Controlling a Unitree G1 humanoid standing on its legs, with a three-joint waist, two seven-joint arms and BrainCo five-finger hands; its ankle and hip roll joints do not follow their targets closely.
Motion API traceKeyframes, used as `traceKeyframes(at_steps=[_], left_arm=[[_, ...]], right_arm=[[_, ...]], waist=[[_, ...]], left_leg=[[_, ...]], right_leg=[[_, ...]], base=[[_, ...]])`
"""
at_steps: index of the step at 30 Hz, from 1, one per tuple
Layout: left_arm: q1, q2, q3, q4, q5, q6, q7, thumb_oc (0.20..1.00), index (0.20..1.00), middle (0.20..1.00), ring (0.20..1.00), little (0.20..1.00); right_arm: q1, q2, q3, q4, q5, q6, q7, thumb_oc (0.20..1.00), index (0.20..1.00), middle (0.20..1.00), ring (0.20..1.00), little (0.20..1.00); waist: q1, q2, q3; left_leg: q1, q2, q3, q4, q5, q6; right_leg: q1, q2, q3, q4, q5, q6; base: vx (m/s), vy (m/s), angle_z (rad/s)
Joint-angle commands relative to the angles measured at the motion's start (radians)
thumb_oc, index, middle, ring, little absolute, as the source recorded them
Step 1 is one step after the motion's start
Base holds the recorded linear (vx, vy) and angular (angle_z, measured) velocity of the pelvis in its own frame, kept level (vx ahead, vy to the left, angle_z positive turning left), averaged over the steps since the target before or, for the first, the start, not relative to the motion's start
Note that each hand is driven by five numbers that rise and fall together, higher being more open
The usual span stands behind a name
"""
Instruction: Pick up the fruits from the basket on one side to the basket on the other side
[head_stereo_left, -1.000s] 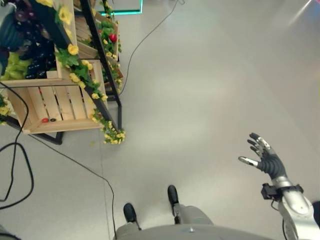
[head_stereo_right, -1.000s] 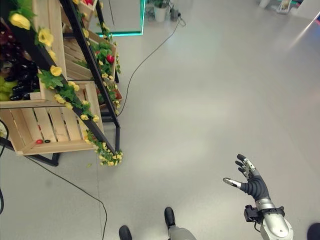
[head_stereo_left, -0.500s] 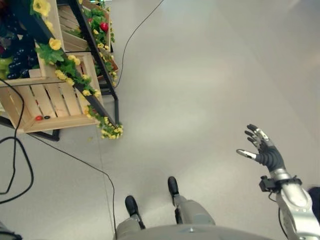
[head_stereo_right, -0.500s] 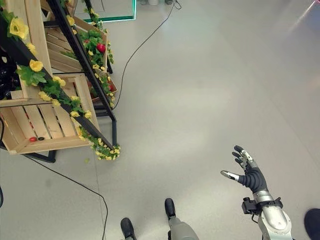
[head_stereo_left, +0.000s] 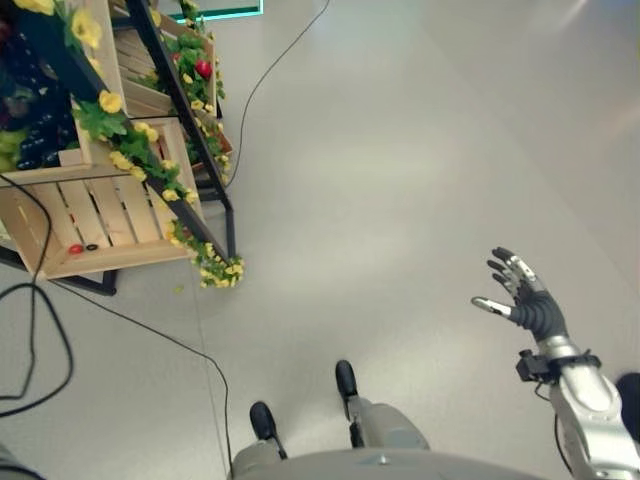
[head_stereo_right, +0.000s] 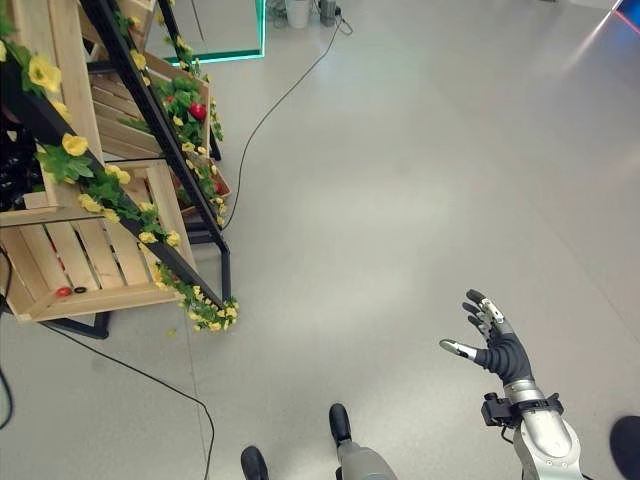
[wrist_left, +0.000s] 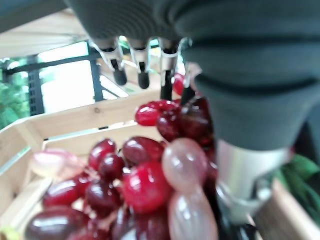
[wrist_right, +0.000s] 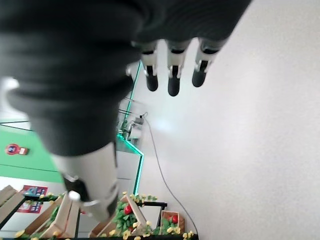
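Note:
In the left wrist view, my left hand (wrist_left: 142, 65) hovers right over a bunch of red grapes (wrist_left: 145, 185) lying in a wooden crate (wrist_left: 60, 120). Its fingers are straight, and the thumb (wrist_left: 240, 175) stands beside the bunch. In the eye views, dark and green grapes (head_stereo_left: 35, 125) fill the upper crate of a wooden stand (head_stereo_left: 110, 215) at the far left. A red fruit (head_stereo_right: 197, 111) sits in a crate further back. My right hand (head_stereo_left: 528, 305) is held out open over the bare floor at the lower right, holding nothing.
The stand has black slanted legs (head_stereo_left: 190, 150) wound with yellow flowers and green leaves (head_stereo_left: 215, 268). Its low crate holds a small red piece and a dark piece (head_stereo_left: 76, 248). A black cord (head_stereo_right: 270, 110) runs across the grey floor behind the stand.
The camera has shifted a little, so the stand sits slightly differently in the picture. My right hand stays held out open in about the same place.

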Motion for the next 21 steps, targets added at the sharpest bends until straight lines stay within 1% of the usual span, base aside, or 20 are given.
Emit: traceKeyframes(at_steps=[1, 2, 5, 6, 8, 9, 10, 11, 14, 17, 21], left_arm=[[-0.090, 0.002, -0.027, 0.103, -0.009, -0.009, 0.069, 1.000, 1.000, 1.000, 1.000, 1.000], [-0.110, 0.019, -0.056, 0.166, -0.014, -0.002, 0.046, 1.000, 1.000, 1.000, 1.000, 1.000], [-0.216, 0.063, -0.167, 0.257, -0.040, -0.016, 0.028, 1.000, 1.000, 1.000, 1.000, 1.000], [-0.267, 0.069, -0.233, 0.302, -0.052, -0.029, 0.032, 1.000, 1.000, 1.000, 1.000, 1.000], [-0.337, 0.089, -0.324, 0.376, -0.081, -0.049, 0.019, 1.000, 1.000, 1.000, 1.000, 1.000], [-0.364, 0.087, -0.348, 0.405, -0.094, -0.056, 0.027, 1.000, 1.000, 1.000, 1.000, 1.000], [-0.391, 0.085, -0.376, 0.417, -0.097, -0.059, 0.030, 1.000, 1.000, 1.000, 1.000, 1.000], [-0.412, 0.085, -0.424, 0.498, -0.108, -0.076, 0.032, 1.000, 1.000, 1.000, 1.000, 1.000], [-0.499, 0.076, -0.529, 0.610, -0.130, -0.100, 0.022, 1.000, 1.000, 1.000, 1.000, 1.000], [-0.537, 0.061, -0.586, 0.697, -0.148, -0.120, 0.012, 1.000, 1.000, 1.000, 1.000, 1.000], [-0.550, 0.040, -0.596, 0.725, -0.153, -0.120, 0.021, 1.000, 1.000, 1.000, 1.000, 1.000]], right_arm=[[-0.006, -0.047, -0.021, -0.026, 0.031, -0.031, -0.006, 1.000, 1.000, 1.000, 1.000, 1.000], [-0.005, -0.052, -0.017, -0.025, 0.034, -0.025, -0.004, 1.000, 1.000, 1.000, 1.000, 1.000], [-0.005, -0.048, -0.006, -0.023, 0.044, -0.027, -0.004, 1.000, 1.000, 1.000, 1.000, 1.000], [-0.010, -0.047, 0.005, -0.016, 0.045, -0.033, -0.009, 1.000, 1.000, 1.000, 1.000, 1.000], [-0.009, -0.045, 0.012, -0.014, 0.045, -0.038, -0.013, 1.000, 1.000, 1.000, 1.000, 1.000], [-0.009, -0.048, 0.024, -0.013, 0.047, -0.040, -0.011, 1.000, 1.000, 1.000, 1.000, 1.000], [-0.008, -0.043, 0.022, -0.012, 0.047, -0.041, -0.012, 1.000, 1.000, 1.000, 1.000, 1.000], [-0.009, -0.048, 0.033, -0.009, 0.050, -0.049, -0.015, 1.000, 1.000, 1.000, 1.000, 1.000], [-0.015, -0.050, 0.047, -0.001, 0.058, -0.057, -0.018, 1.000, 1.000, 1.000, 1.000, 1.000], [-0.018, -0.048, 0.061, 0.007, 0.064, -0.062, -0.022, 1.000, 1.000, 1.000, 1.000, 1.000], [-0.021, -0.043, 0.079, 0.013, 0.067, -0.068, -0.027, 1.000, 1.000, 1.000, 1.000, 1.000]], waist=[[-0.029, 0.043, -0.053], [-0.030, 0.049, -0.058], [-0.032, 0.065, -0.071], [-0.031, 0.068, -0.074], [-0.027, 0.070, -0.083], [-0.030, 0.078, -0.088], [-0.027, 0.074, -0.087], [-0.031, 0.082, -0.098], [-0.028, 0.089, -0.113], [-0.029, 0.095, -0.126], [-0.024, 0.099, -0.143]], left_leg=[[0.005, -0.016, -0.061, 0.039, -0.069, 0.029], [0.007, -0.017, -0.061, 0.038, -0.068, 0.029], [0.017, -0.019, -0.065, 0.035, -0.066, 0.029], [0.020, -0.019, -0.065, 0.036, -0.064, 0.028], [0.028, -0.019, -0.068, 0.035, -0.064, 0.028], [0.033, -0.019, -0.067, 0.035, -0.063, 0.027], [0.035, -0.019, -0.069, 0.034, -0.062, 0.027], [0.042, -0.019, -0.067, 0.032, -0.060, 0.026], [0.056, -0.022, -0.070, 0.026, -0.056, 0.026], [0.065, -0.024, -0.071, 0.022, -0.052, 0.024], [0.075, -0.027, -0.076, 0.016, -0.051, 0.023]], right_leg=[[0.069, -0.081, -0.052, 0.019, -0.113, 0.133], [0.073, -0.082, -0.054, 0.018, -0.113, 0.134], [0.086, -0.085, -0.065, 0.014, -0.113, 0.138], [0.091, -0.085, -0.069, 0.014, -0.113, 0.139], [0.102, -0.086, -0.076, 0.013, -0.115, 0.142], [0.106, -0.088, -0.077, 0.014, -0.116, 0.142], [0.108, -0.088, -0.078, 0.014, -0.116, 0.142], [0.116, -0.089, -0.081, 0.014, -0.117, 0.143], [0.132, -0.092, -0.092, 0.012, -0.119, 0.145], [0.143, -0.095, -0.101, 0.012, -0.119, 0.146], [0.158, -0.096, -0.112, 0.009, -0.119, 0.146]], base=[[0.00, 0.005, 0.23], [-0.02, -0.004, 0.22], [0.00, -0.012, 0.09], [-0.01, -0.021, 0.12], [0.00, -0.015, 0.13], [0.01, -0.006, 0.09], [0.00, 0.000, 0.00], [0.00, 0.000, 0.00], [0.01, -0.003, 0.01], [0.00, 0.000, 0.00], [0.00, -0.002, 0.03]])
